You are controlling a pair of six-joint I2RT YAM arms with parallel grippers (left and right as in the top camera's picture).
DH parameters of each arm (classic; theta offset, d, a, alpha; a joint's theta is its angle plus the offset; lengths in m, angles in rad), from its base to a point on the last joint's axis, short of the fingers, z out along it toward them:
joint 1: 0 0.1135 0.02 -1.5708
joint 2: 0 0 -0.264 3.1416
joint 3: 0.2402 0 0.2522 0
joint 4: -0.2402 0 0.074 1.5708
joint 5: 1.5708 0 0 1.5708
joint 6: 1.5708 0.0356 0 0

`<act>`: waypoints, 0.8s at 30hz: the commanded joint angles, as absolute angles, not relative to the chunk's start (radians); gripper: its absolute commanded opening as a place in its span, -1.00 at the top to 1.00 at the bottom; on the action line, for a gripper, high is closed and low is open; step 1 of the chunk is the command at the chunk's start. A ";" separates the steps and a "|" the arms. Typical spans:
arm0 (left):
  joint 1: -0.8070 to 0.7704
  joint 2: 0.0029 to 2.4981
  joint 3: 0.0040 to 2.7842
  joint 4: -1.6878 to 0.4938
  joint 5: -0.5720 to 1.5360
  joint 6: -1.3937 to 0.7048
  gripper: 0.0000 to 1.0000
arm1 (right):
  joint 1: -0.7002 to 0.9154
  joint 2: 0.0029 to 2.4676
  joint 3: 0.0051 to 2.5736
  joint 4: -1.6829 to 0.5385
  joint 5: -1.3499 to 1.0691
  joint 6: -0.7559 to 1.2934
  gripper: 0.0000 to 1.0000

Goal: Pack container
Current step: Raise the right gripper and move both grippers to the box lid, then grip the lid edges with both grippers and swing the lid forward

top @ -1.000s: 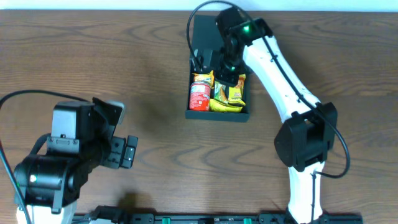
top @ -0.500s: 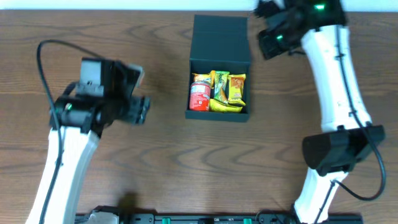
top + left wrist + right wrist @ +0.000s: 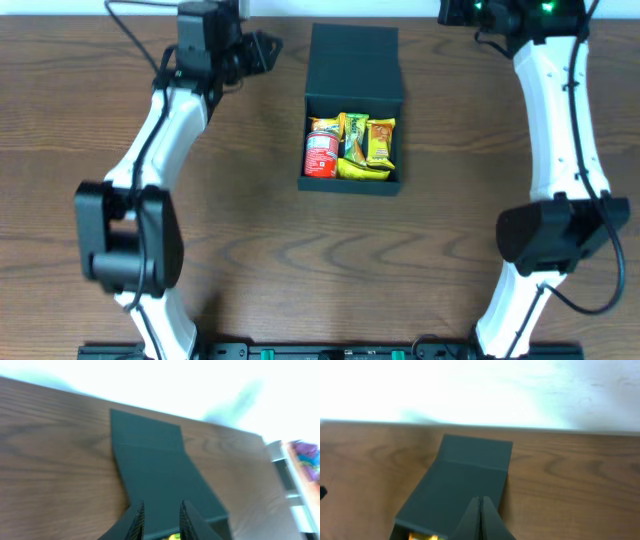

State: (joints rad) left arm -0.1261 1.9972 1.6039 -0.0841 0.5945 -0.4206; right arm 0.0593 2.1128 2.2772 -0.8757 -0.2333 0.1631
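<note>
The container (image 3: 350, 184) is a dark teal box in the far middle of the table. Its flap lid (image 3: 355, 60) lies open toward the back. Inside are a red can (image 3: 321, 152) and yellow-green snack packets (image 3: 365, 145). My left gripper (image 3: 268, 47) hangs just left of the lid, clear of it. In the left wrist view its fingers (image 3: 162, 505) stand a narrow gap apart with nothing between them, and the lid (image 3: 155, 455) lies beyond. My right gripper (image 3: 448, 10) is at the far right of the lid. It is shut and empty (image 3: 480, 499) over bare table.
The table's far edge (image 3: 560, 430) runs just behind the lid, with a bright wall beyond. A grey fixture with colourful items (image 3: 295, 465) shows off the table's right end. Both arm bases (image 3: 130, 250) (image 3: 555, 240) stand near the front edge.
My left arm swung from the near left up to the far left beside the lid, and its jaws narrowed. My right arm lifted out of the container to the far right corner, still shut.
</note>
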 commanded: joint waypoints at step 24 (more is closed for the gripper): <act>-0.097 2.433 1.824 -0.208 0.910 -0.732 0.53 | -0.022 2.521 2.281 -0.826 -0.446 0.513 0.97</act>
State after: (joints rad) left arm -0.0807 2.4126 1.8091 -0.2058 0.8852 -0.7334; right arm -0.0238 2.4863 2.2765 -0.8143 -0.4274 0.4664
